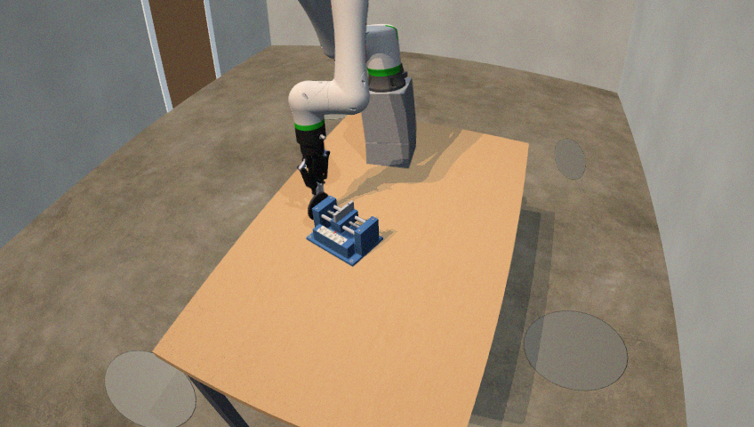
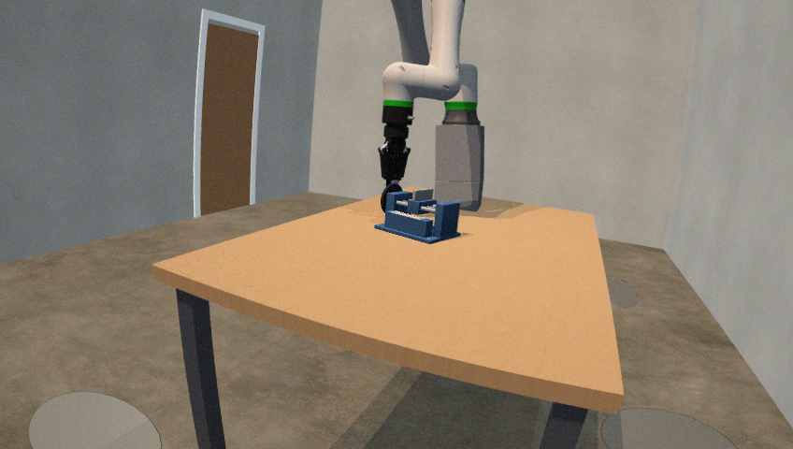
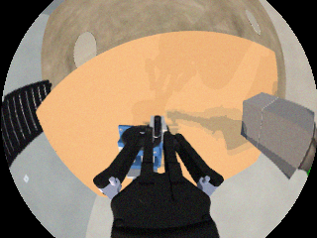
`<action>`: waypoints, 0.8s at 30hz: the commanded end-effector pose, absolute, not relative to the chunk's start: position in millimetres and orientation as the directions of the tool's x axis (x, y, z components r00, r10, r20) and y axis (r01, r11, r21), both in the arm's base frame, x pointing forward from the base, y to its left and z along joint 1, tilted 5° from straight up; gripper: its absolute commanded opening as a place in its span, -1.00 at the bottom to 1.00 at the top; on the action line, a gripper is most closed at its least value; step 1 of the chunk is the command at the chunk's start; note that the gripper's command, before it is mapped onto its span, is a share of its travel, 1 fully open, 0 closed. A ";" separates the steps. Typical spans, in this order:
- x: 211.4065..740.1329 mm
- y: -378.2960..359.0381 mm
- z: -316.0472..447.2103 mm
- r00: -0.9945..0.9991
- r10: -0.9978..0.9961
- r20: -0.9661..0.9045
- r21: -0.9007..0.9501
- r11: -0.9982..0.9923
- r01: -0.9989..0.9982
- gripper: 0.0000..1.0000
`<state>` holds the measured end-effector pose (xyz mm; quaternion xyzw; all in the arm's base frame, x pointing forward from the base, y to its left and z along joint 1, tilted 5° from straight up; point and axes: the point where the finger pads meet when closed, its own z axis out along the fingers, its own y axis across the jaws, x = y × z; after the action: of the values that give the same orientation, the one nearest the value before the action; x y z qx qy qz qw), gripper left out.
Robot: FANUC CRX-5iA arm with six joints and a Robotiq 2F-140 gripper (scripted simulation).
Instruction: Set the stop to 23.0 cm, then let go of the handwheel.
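The blue stop device (image 1: 366,237) (image 2: 446,219) stands on the table. Its grey upright stop plate (image 1: 343,211) (image 2: 423,195) sits on a blue carriage between two end blocks. A white scale (image 1: 329,235) with a small red mark lies along the front; its numbers are too small to read. The black handwheel (image 1: 315,204) (image 2: 384,198) is at the device's left end. My gripper (image 1: 318,191) (image 2: 393,183) (image 3: 157,120) points down at the wheel's upper edge. Its fingertips are together on a small dark part there, seemingly the wheel's handle; the contact is partly hidden.
The wooden table (image 1: 402,317) (image 2: 500,300) carries the device a little left of its middle. The grey robot pedestal (image 1: 389,126) (image 2: 458,166) (image 3: 267,119) stands behind it, to the right of the gripper. The device's end block stands close to the fingers.
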<state>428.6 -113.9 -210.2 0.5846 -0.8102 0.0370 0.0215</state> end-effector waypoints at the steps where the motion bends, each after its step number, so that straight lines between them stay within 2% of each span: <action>1: 428.7 -114.3 -215.5 -0.316 -0.946 0.078 -0.035 0.314 -0.949 -0.92; 24: 442.2 -120.9 -240.6 -0.316 -0.946 0.078 -0.035 0.314 -0.949 -0.92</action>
<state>440.8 -120.4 -239.8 0.5845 -0.8102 0.0372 0.0216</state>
